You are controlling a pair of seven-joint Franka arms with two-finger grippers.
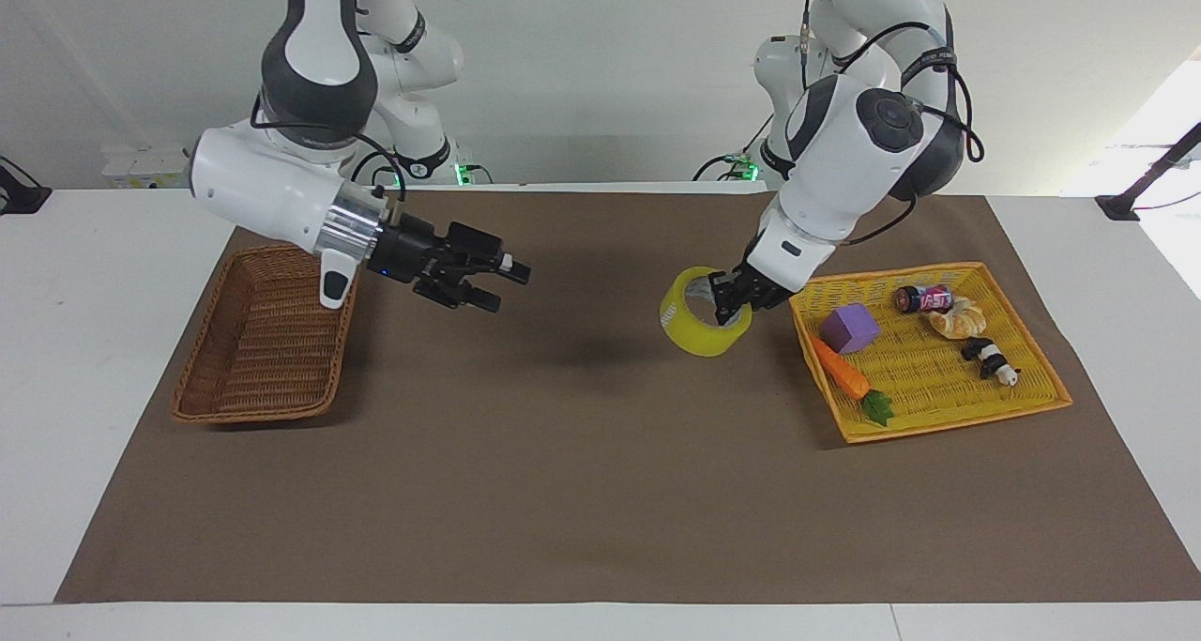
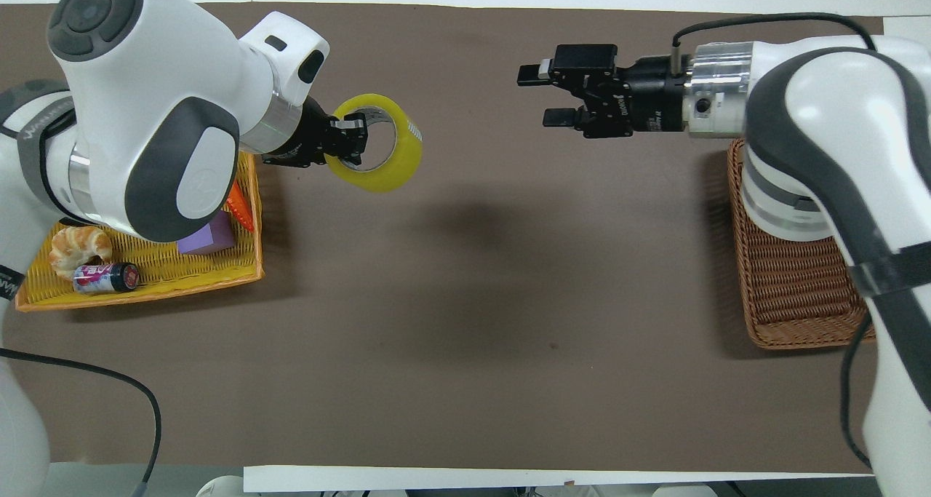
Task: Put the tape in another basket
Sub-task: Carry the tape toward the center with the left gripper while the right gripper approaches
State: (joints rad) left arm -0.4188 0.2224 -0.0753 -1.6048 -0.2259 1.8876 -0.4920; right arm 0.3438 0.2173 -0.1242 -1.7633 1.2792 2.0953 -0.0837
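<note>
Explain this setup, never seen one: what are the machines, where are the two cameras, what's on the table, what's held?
Two robot arms with two-finger grippers stand at a table with a brown mat. One camera faces them across the table; the other looks down from above their end. The left gripper is shut on the tape, held up over the mat beside the yellow tray. The tray holds a carrot, a purple block, a croissant, a can and a small black-and-white toy. The right gripper is open over the mat, near the basket.
</note>
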